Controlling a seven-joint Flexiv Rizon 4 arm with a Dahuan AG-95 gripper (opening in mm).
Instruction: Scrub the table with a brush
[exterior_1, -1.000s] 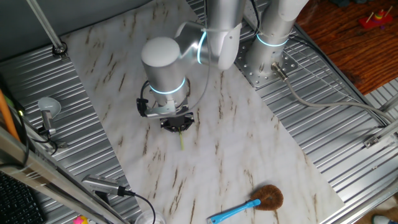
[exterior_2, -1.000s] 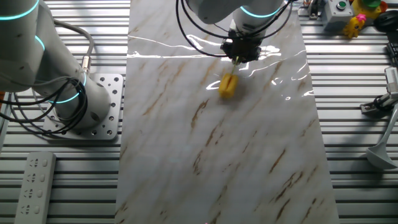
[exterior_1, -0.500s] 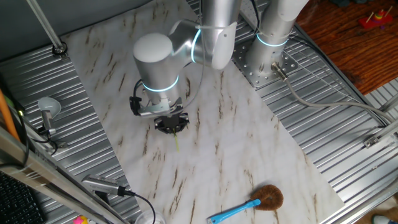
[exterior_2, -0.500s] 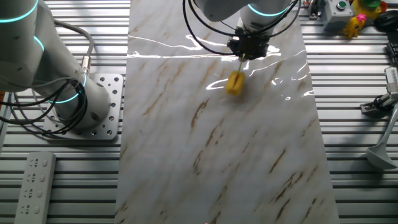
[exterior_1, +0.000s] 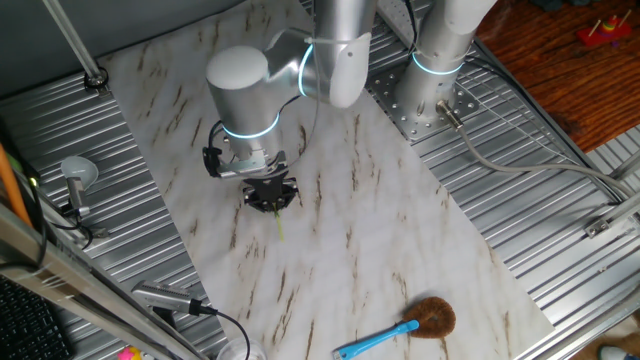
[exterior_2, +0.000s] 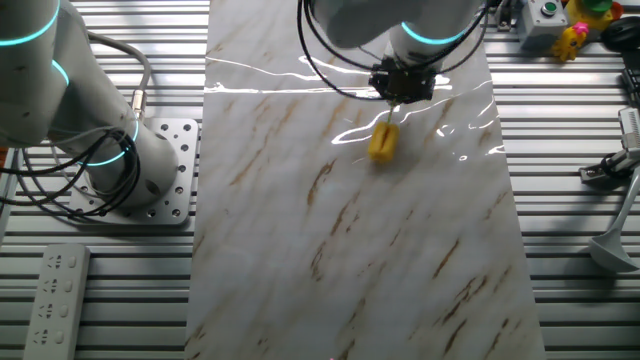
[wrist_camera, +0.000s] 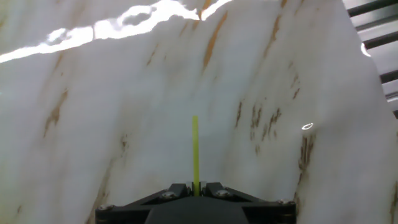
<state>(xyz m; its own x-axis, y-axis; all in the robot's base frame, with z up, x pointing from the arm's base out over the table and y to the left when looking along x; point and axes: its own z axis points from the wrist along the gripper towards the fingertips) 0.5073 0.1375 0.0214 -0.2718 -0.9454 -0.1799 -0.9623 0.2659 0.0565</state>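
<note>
The table (exterior_1: 380, 230) is a white marble-patterned sheet with brown streaks; it also shows in the other fixed view (exterior_2: 300, 230) and the hand view (wrist_camera: 124, 112). My gripper (exterior_1: 271, 200) is shut on the thin yellow-green handle of the brush (exterior_1: 279, 222). In the other fixed view the gripper (exterior_2: 398, 92) holds the brush (exterior_2: 383, 141) with its yellow bristle head down on the sheet. In the hand view only the stick handle (wrist_camera: 195, 152) shows, rising from between the closed jaws of the gripper (wrist_camera: 196, 188); the head is hidden.
A blue-handled brush with round brown bristles (exterior_1: 410, 326) lies on the sheet near its front edge. Ribbed grey metal (exterior_1: 560, 240) surrounds the sheet. A second arm's base (exterior_2: 130, 165) stands at the left. A power strip and small tools (exterior_2: 610, 170) lie on the metal.
My gripper has moved along the sheet with the brush, leftward in one fixed view and rightward in the other. The bristle head has slid over the sheet with it.
</note>
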